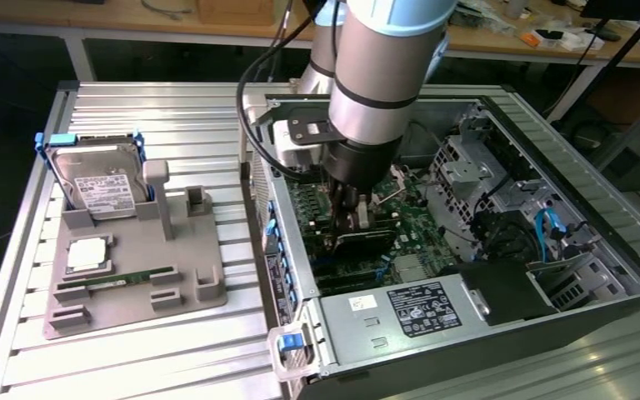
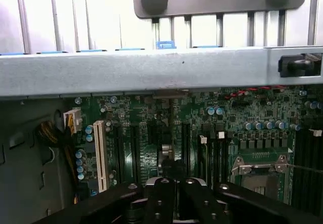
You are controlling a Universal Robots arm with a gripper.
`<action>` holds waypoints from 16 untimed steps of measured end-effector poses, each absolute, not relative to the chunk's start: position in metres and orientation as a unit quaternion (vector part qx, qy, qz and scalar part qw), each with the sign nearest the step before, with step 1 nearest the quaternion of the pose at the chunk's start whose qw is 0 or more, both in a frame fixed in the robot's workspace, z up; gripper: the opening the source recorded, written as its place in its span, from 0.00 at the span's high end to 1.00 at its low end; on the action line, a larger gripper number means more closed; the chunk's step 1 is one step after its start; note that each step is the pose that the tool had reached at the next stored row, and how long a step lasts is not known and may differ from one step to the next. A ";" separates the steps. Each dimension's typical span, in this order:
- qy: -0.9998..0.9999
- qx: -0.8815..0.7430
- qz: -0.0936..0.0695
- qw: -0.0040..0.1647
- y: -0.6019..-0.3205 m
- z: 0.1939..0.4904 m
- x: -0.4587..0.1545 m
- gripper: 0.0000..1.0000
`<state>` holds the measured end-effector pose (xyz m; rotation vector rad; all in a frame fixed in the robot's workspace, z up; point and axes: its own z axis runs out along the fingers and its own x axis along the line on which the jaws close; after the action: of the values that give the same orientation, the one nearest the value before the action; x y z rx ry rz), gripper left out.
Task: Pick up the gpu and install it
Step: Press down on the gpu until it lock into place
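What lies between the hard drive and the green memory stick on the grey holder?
A square silver chip lies between the hard drive and the memory stick, seen in the exterior view.

**Bench and case surroundings**

We see a silver hard drive (image 1: pixel 100 185) standing in a grey holder tray (image 1: pixel 131 287), with a green memory stick (image 1: pixel 117 279) lying flat on it. Beside it, the open case holds a power supply (image 1: pixel 415 310) and blue cables (image 1: pixel 550 225).
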<state>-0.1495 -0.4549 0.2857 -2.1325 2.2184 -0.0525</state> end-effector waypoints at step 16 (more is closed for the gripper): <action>0.727 -0.686 0.033 0.000 -0.452 0.294 -0.148 0.89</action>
<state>-0.1479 -0.4522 0.2937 -2.1560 2.2825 0.1030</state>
